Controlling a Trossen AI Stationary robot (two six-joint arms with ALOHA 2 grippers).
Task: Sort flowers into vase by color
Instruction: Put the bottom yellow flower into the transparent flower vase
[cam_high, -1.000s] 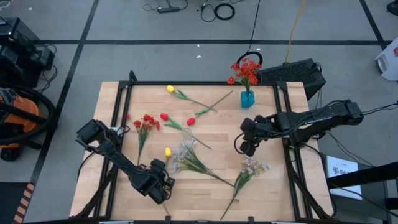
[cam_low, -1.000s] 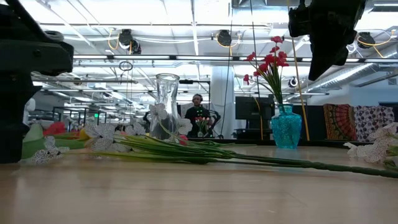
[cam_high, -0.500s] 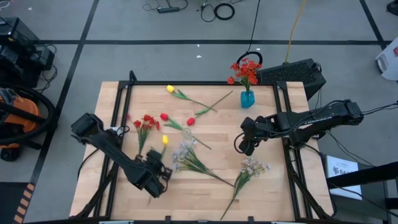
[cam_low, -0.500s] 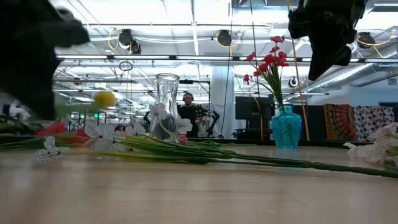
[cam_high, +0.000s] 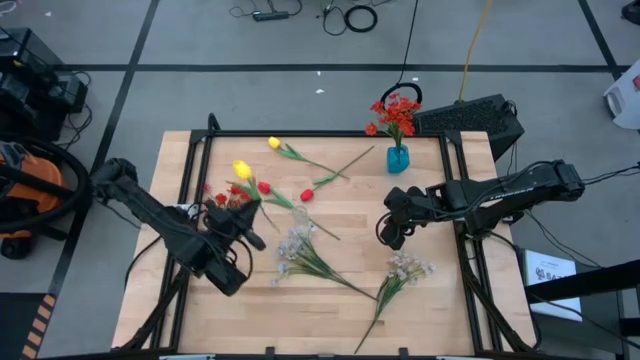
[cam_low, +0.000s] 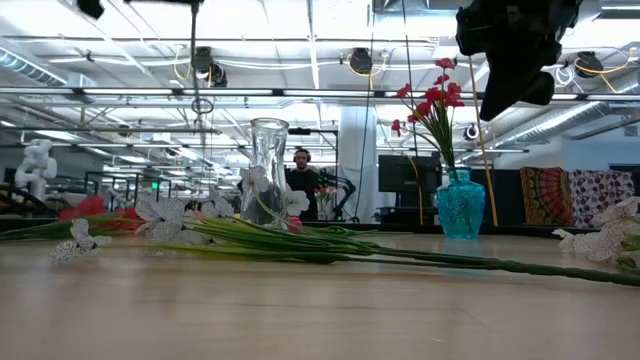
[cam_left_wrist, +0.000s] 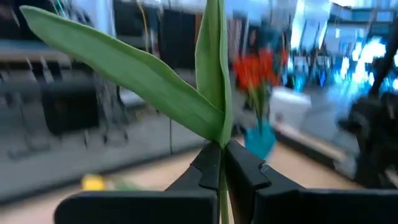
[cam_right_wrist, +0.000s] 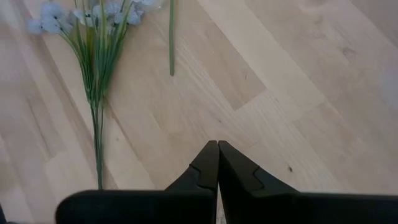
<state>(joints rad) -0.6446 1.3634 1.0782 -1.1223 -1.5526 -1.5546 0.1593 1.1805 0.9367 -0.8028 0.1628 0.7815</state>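
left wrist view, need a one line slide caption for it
Left gripper shut on a green-leaved yellow tulip stem, with the small teal-blue vase of red flowers ahead.

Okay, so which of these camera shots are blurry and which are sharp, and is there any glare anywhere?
Left wrist view: the background is smeared, and the teal vase with its red flowers is soft, while the leaf in the left gripper stays fairly crisp. Right wrist view: sharp wood grain. Low view: bright ceiling lights glare overhead, and the near tabletop is soft. High view: even light, clear.
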